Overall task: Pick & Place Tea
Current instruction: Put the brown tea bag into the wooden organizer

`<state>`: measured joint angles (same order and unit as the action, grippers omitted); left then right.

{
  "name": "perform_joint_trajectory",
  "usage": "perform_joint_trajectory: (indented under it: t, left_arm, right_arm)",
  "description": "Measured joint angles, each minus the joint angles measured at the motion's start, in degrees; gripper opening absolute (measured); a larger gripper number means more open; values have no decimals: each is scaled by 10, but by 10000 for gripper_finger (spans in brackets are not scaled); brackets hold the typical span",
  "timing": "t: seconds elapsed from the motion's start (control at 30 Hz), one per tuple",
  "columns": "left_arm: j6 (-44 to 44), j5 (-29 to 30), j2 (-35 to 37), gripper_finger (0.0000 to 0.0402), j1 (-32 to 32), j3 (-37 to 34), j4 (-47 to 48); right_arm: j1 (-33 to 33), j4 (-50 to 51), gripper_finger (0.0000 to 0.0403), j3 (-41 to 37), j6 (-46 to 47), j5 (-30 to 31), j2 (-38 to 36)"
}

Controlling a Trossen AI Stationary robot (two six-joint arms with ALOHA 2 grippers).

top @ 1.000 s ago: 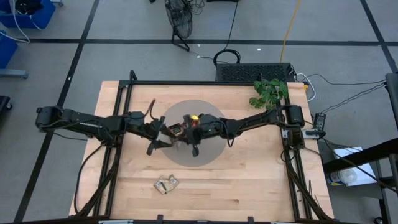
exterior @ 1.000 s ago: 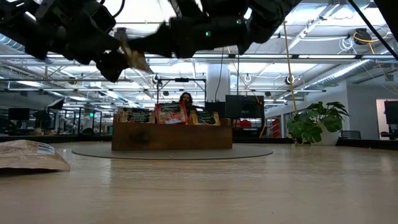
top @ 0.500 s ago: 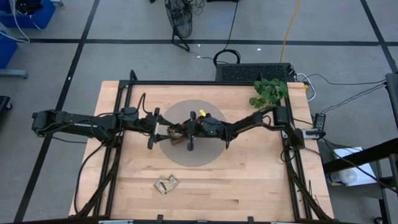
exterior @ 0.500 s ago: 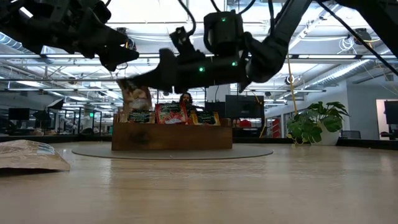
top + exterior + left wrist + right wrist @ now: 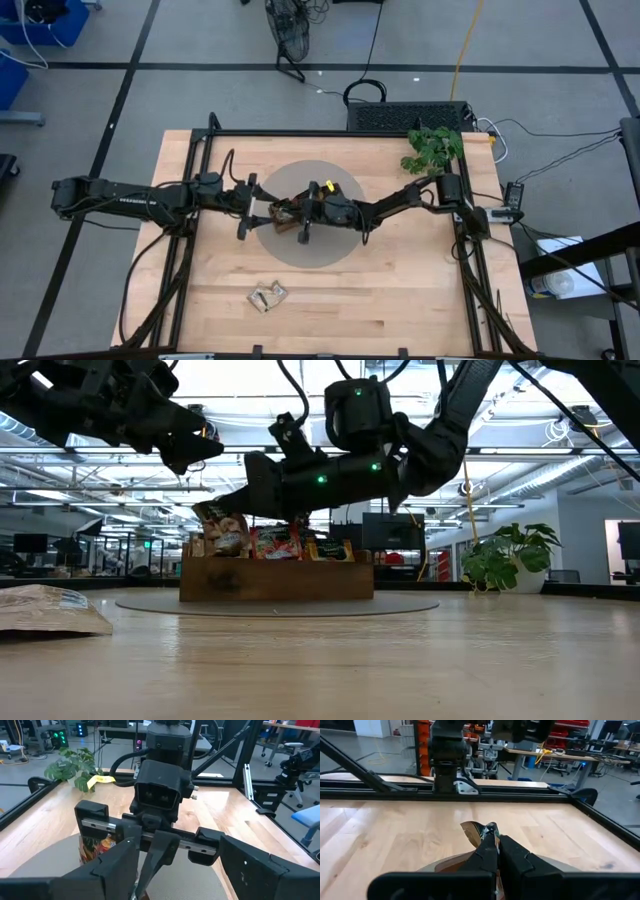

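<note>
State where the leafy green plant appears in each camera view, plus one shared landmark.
High view: plant at the table's far right corner.
Low view: right of centre, at the table's far edge.
Left wrist view: at the table's corner.
Right wrist view: not in it.
Shared landmark: round grey mat.

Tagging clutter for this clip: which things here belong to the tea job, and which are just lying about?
Job: sachet in the right tool; sachets standing in the wooden tray; loose sachets on the table; open left tool.
Lying about: plant; round grey mat under the tray.
</note>
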<state>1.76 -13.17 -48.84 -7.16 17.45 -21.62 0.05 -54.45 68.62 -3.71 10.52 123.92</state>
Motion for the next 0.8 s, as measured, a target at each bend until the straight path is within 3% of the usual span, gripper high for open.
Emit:
perform_joint_trajectory:
  t: [0.53,0.8]
  left_arm:
    - [0,1,0,284,0,0,-1]
    - [0,1,0,287,0,0,0]
  right_arm:
    - [14,-49,0,21,35,21,68]
    - [32,-35,0,20,-34,106,68]
